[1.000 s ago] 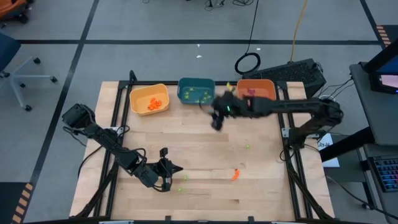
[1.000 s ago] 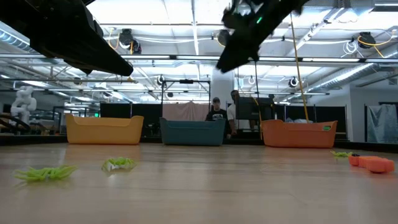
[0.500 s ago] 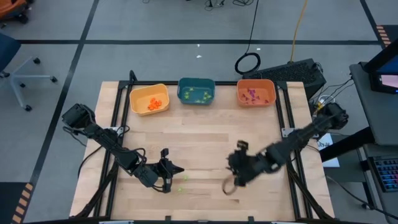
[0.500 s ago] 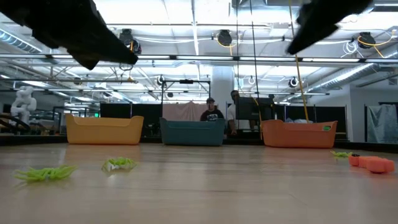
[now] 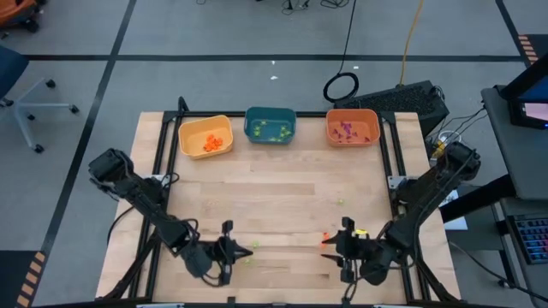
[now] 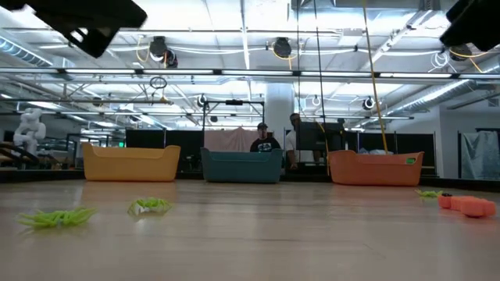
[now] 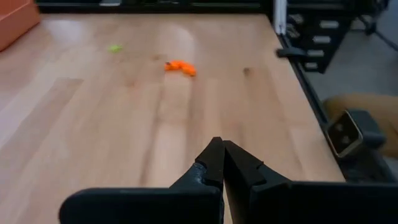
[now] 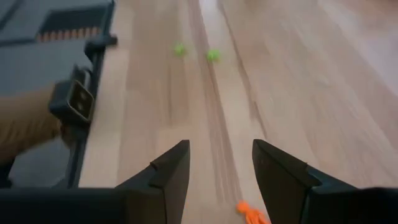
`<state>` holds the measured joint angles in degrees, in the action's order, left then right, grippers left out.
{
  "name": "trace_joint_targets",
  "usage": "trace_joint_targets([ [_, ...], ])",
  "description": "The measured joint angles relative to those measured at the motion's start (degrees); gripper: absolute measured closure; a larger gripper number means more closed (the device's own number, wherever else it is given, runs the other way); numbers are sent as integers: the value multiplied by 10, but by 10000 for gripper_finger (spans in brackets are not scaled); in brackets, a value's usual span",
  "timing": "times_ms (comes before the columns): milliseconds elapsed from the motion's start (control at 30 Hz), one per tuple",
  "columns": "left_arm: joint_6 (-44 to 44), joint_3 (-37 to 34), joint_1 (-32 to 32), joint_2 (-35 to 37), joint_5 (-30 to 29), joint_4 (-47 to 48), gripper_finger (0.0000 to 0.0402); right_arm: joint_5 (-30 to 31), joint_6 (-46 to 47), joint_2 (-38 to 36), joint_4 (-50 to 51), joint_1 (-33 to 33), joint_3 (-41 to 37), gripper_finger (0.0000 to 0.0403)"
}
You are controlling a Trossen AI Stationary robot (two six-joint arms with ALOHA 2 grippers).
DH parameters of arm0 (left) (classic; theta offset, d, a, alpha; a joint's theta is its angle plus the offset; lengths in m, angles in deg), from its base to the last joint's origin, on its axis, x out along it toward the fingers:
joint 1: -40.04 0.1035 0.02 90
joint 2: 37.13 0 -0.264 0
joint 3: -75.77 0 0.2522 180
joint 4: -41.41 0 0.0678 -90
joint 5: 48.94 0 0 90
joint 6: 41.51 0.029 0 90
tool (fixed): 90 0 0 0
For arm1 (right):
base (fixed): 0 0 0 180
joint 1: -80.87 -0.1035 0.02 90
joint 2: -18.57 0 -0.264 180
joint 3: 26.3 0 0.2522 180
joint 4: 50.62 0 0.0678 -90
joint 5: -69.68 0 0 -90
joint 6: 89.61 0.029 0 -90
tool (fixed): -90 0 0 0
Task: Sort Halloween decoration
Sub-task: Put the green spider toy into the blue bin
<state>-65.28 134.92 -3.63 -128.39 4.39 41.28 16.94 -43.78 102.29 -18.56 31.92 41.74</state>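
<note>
The right gripper point(image 5: 342, 242) is positioned well above the near part of the wooden worktop point(image 5: 282, 197), on its right side. Its jaws stand apart and hold nothing. In the right wrist view the two dark fingers point(image 8: 171, 171) frame bare wood, and an orange trinket point(image 8: 251, 213) lies on the worktop just beside the inner edge of one finger. The same orange trinket appears in the high view next to the gripper and in the low view at the far right of the worktop.

The left gripper point(image 5: 242, 251) is moving near the front edge on the left side. Its jaws are pressed together with nothing between them, as the left wrist view confirms point(image 7: 219, 163).

Two light-green trinkets point(image 6: 56, 218) lie on the worktop just beside the left gripper; in the low view they rest apart from each other at the left. One further light-green trinket point(image 5: 340, 202) lies alone in the right half of the worktop, well apart from both grippers.

Three bins stand in a row along the far edge:
- the yellow bin point(image 5: 190, 128), containing orange trinkets;
- the teal bin point(image 5: 257, 115), containing light-green trinkets;
- the orange bin point(image 5: 334, 120), containing purple trinkets.

A person point(image 6: 263, 138) is visible in the room beyond the bins.
</note>
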Motion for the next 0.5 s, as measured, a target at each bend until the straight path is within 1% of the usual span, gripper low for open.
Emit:
trace_joint_targets([
  [133,4,50,-26,-41,0,39,395,48,-43,15,-82,-17,-19,243],
  [200,3,75,-41,-64,2,78,395,49,-60,29,-101,-19,-19,243],
  [267,2,99,-54,-87,20,110,395,49,-63,42,-116,-18,-19,243],
  [400,1,131,-80,-122,57,139,394,49,-58,71,-142,-18,-19,243],
  [500,1,149,-94,-142,67,150,374,48,-60,97,-168,-18,-19,243],
])
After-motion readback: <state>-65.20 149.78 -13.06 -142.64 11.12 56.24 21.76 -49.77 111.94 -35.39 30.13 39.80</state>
